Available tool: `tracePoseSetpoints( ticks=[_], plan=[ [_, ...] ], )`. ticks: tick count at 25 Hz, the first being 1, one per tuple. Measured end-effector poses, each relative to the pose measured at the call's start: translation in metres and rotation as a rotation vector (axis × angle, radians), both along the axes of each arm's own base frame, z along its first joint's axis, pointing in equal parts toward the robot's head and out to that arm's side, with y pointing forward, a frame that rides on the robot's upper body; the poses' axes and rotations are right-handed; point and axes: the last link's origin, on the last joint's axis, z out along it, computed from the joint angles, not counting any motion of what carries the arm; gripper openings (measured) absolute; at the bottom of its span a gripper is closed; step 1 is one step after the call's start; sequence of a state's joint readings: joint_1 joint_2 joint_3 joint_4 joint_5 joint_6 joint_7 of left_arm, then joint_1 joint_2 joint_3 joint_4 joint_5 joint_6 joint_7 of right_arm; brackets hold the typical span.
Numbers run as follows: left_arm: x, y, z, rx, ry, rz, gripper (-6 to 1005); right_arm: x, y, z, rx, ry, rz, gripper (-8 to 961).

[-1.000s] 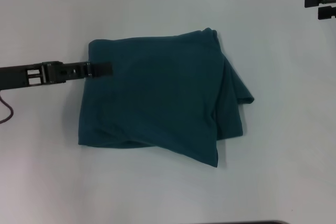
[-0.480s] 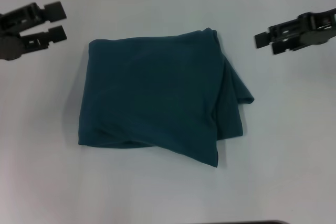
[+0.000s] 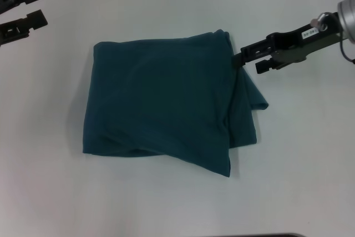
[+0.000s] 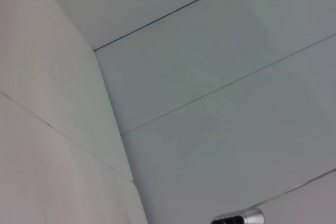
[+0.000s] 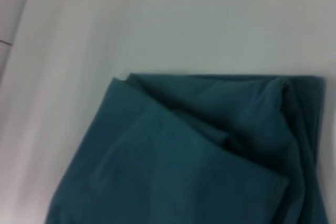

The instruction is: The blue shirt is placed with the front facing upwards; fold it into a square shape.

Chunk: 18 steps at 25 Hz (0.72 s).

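Observation:
The blue shirt [image 3: 161, 101] lies folded into a rough square in the middle of the white table [image 3: 166, 203]. No lettering shows on it. Under-layers stick out unevenly past its right edge. My right gripper [image 3: 249, 60] reaches in from the right, open, with its fingertips at the shirt's upper right edge and nothing between them. In the right wrist view the shirt [image 5: 199, 166] shows its stacked folds close below. My left gripper [image 3: 37, 5] stands open at the far left corner, well clear of the cloth.
Bare white table surrounds the shirt on all sides. The left wrist view shows only pale wall panels [image 4: 210, 103] and a bit of metal [image 4: 236, 217] at its edge. A dark strip [image 3: 255, 235] runs along the table's near edge.
My left gripper has pulled off the shirt's left edge and moved away to the far left corner. My right gripper has come in from the far right to the shirt's right edge. The shirt has not moved.

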State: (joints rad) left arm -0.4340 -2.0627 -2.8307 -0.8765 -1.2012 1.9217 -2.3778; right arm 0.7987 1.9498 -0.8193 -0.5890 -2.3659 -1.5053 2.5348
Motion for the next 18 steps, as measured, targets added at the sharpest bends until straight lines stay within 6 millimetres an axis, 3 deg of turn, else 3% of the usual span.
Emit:
tracePoseSetpoints(
  ticks=[18],
  plan=[
    [-0.002,0.001,-0.007,-0.002,-0.014,0.004,935,-0.006,0.007,-0.038,0.085,-0.026,0.021,910]
  ],
)
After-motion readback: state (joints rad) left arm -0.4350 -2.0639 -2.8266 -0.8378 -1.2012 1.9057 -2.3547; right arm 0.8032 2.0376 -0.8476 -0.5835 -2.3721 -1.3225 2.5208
